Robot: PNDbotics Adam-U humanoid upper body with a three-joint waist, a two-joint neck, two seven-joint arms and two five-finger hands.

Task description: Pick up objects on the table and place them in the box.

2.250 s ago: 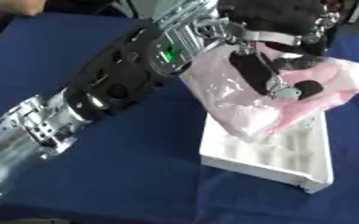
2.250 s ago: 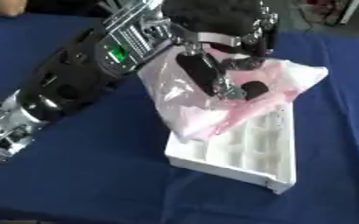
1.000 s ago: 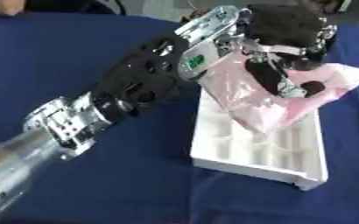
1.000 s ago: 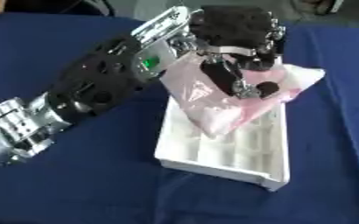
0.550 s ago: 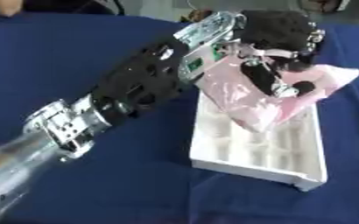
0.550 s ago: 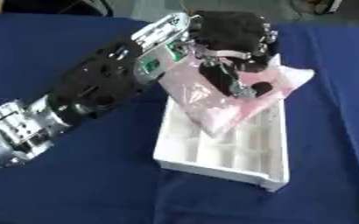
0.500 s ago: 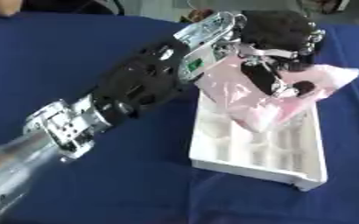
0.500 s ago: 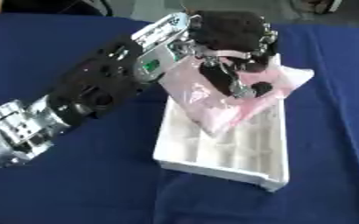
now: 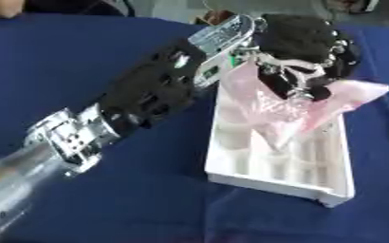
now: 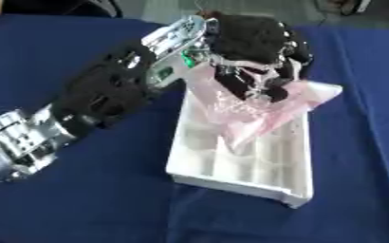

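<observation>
My left hand (image 9: 301,45) reaches over the far end of a white divided box (image 9: 281,163) on the blue table. Its fingers (image 9: 293,85) are opening round a crumpled pink plastic bag (image 9: 273,107). The bag hangs from the hand into the box's upper compartments, and one corner (image 9: 364,92) sticks out past the box's right rim. The black and silver left arm (image 9: 140,104) crosses the view from the lower left. The right hand shows in neither view.
A blue cloth (image 9: 81,61) covers the table all round the box. Dark shapes and a person's hand (image 9: 3,7) lie along the far edge. The box's near compartments (image 9: 301,168) hold nothing I can see.
The hand with the pink bag has stayed over the box's far end, sinking a little. The whole picture has shifted slightly, so the head has moved.
</observation>
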